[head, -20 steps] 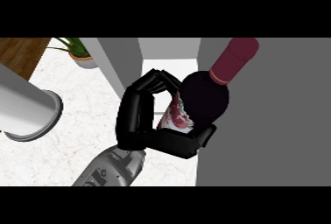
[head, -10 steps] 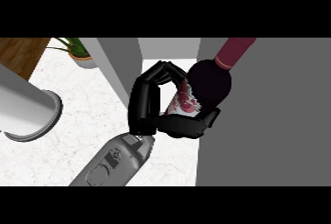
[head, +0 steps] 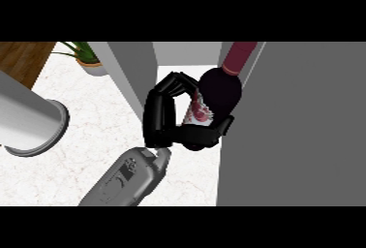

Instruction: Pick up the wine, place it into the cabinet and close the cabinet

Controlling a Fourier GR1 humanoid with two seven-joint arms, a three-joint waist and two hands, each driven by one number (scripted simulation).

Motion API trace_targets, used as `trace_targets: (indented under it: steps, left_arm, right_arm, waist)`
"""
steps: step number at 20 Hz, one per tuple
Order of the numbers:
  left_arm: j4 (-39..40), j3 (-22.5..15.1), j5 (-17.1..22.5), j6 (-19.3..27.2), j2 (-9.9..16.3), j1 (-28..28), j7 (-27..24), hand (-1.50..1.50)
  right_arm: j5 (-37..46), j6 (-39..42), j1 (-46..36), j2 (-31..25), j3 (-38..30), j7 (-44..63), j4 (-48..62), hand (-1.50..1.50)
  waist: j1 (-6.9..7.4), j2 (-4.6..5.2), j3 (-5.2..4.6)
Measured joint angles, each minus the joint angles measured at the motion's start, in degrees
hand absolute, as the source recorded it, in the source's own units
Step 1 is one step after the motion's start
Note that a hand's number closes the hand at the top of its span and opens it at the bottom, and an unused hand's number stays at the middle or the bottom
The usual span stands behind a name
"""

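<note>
Wood flooring (head: 22, 60) shows at the far left, beyond the white marbled counter (head: 85, 145). On the counter's left edge stands a large grey cylinder (head: 25, 121) with a flared round base. Further back, near the counter's rear edge, a small potted plant (head: 89, 60) with green leaves sits in a pale pot, just beside a grey upright cabinet panel (head: 136, 72).

From the lower edge a grey forearm (head: 129, 179) rises toward the middle of the view, ending in a black hand (head: 168, 121); which arm it is cannot be told with certainty from this view, though it comes in left of centre. Its fingers (head: 172, 85) arch over to meet the wine bottle (head: 221, 94), and its thumb side wraps under the bottle's lower body, so the hand is clamped around the bottle. The bottle is dark, with a red-and-white label (head: 199, 112) facing the palm and a maroon neck (head: 237, 58) pointing away toward the back. It is tilted and held off the counter, right against the edge of a broad grey cabinet door (head: 300, 135) that fills the right side. Only one hand shows.
</note>
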Motion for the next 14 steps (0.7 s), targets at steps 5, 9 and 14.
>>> trace_targets:
  steps: [5,9,14]
  left_arm:
    - [3.8,-1.1,-0.9,0.0,0.0,1.6,-3.4,1.50]
    - [6.9,-2.0,-1.7,0.9,0.0,2.1,-6.1,1.50]
    - [10.4,2.1,-1.8,-2.1,0.3,1.9,-9.1,1.50]
  right_arm:
    - [0.0,0.2,0.3,-0.2,-0.4,-0.2,0.0,-1.50]
    - [-0.1,0.7,0.6,-0.1,-0.7,-1.0,0.2,-1.50]
    - [-0.5,1.8,1.5,-0.2,-2.1,-2.3,0.4,-1.50]
  waist:
    - [0.05,-0.01,0.01]
    - [0.01,0.00,0.01]
    - [0.13,0.01,0.02]
